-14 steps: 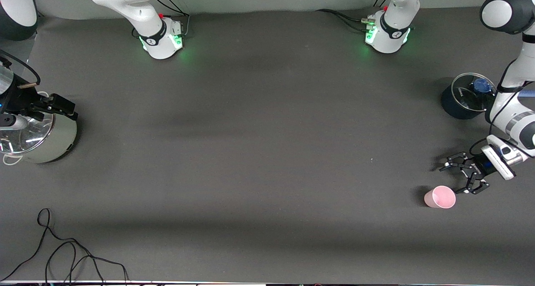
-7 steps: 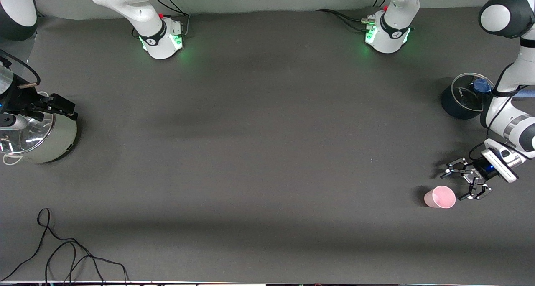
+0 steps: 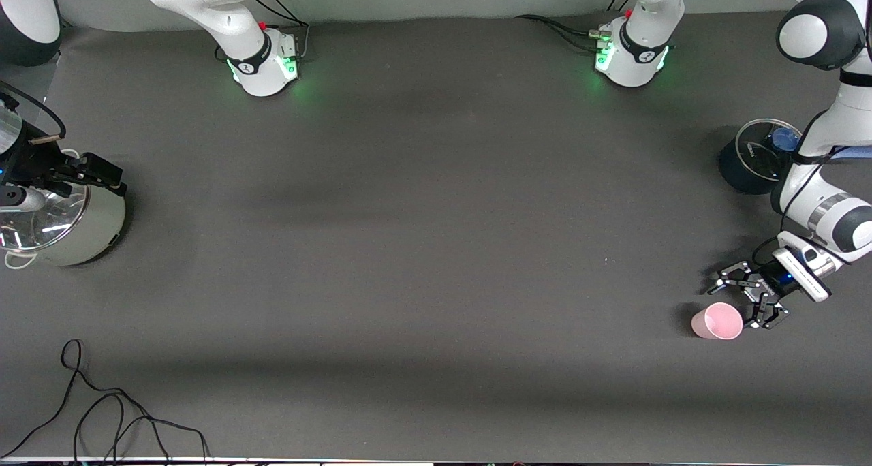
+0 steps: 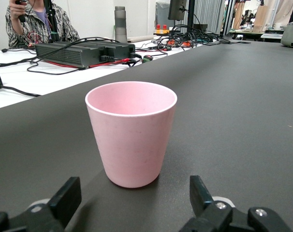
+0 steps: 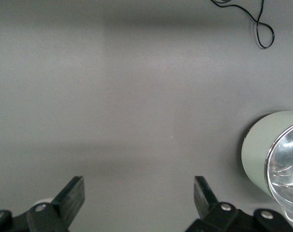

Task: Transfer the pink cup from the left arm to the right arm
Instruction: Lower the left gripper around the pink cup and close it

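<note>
Dark grey bench (image 3: 422, 234) under matte cloth, bare through the middle, with a workshop clutter of cables and power supplies past its edge in the left wrist view. Toward the left arm's end, nearer the front camera than the dark lidded pot (image 3: 756, 158): pink cup (image 3: 717, 321), upright on the cloth, mouth up, unheld. Set there alone, probably so a side approach meets nothing else. Just beside it, left pincer (image 3: 742, 301), low over the cloth and turned level, fingers spread wide, one fingertip (image 3: 766, 321) close to the cup's wall, no contact visible. Same story from the left wrist view: cup (image 4: 131, 133) square ahead, centred between the two black fingertips (image 4: 66, 198) but not yet between them. Level posture apparently chosen for a grasp round the tapered wall, leaving rim and upper part free for the second arm. Spread as wide as it goes, likely to clear the broader rim on the way in. At the right arm's end, right pincer (image 3: 85, 171) waiting over the pale green steel-lined pot (image 3: 68, 227), fingers likewise spread in the right wrist view (image 5: 139, 200), pointing down at bare cloth beside that pot (image 5: 274, 154). Loose black cable (image 3: 109, 411) near the front edge, well apart from everything. Handover itself not yet begun; first grasp still to make.
</note>
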Available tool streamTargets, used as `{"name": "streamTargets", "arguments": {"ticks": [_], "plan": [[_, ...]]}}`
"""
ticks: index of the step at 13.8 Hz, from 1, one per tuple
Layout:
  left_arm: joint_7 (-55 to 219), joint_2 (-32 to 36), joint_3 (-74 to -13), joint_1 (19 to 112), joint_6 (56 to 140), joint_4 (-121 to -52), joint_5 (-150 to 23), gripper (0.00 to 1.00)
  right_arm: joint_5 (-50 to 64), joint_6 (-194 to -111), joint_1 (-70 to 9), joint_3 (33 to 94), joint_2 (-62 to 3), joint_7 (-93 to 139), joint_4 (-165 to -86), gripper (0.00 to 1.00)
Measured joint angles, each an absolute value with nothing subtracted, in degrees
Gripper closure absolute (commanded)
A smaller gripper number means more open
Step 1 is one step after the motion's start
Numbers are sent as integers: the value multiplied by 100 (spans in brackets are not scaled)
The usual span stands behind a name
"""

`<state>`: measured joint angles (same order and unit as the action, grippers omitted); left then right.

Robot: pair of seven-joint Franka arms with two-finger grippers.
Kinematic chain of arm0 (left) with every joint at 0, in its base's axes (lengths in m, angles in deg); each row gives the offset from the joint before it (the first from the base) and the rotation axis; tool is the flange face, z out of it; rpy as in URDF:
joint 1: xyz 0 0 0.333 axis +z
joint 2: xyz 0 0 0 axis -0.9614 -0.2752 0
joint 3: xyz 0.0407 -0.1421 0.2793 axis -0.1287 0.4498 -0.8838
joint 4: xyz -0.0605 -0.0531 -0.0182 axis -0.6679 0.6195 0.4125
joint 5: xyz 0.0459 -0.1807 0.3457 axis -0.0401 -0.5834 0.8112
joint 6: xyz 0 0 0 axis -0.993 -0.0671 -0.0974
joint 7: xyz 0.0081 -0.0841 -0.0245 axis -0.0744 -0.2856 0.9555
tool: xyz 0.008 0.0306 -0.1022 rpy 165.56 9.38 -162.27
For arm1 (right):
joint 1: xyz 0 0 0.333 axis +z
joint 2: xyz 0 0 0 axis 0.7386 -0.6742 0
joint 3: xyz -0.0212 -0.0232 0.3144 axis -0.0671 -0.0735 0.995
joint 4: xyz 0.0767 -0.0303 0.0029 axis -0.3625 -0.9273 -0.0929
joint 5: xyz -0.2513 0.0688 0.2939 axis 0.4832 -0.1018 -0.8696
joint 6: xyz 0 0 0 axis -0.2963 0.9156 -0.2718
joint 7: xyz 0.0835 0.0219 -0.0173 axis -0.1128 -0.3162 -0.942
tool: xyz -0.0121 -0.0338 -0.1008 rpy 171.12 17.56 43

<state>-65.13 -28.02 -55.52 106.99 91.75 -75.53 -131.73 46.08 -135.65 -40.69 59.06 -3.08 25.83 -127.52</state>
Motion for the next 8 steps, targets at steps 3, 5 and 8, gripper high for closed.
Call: {"name": "streamTargets", "arguments": {"ticks": [3,5,8], "plan": [[-6513,-2811,-5416,10695,9350,-7553,-13206,0,4608,-13565,-4069,5906,-308,2583,-12752,0],[-6513,-2851,-5319,10692,9412,-7553,-13242,0,4608,-13564,-4069,5906,-308,2583,-12752,0],[-6513,-2926,-5273,10691,9438,-7528,-13293,0,4608,-13564,-4069,5906,-308,2583,-12752,0]]}}
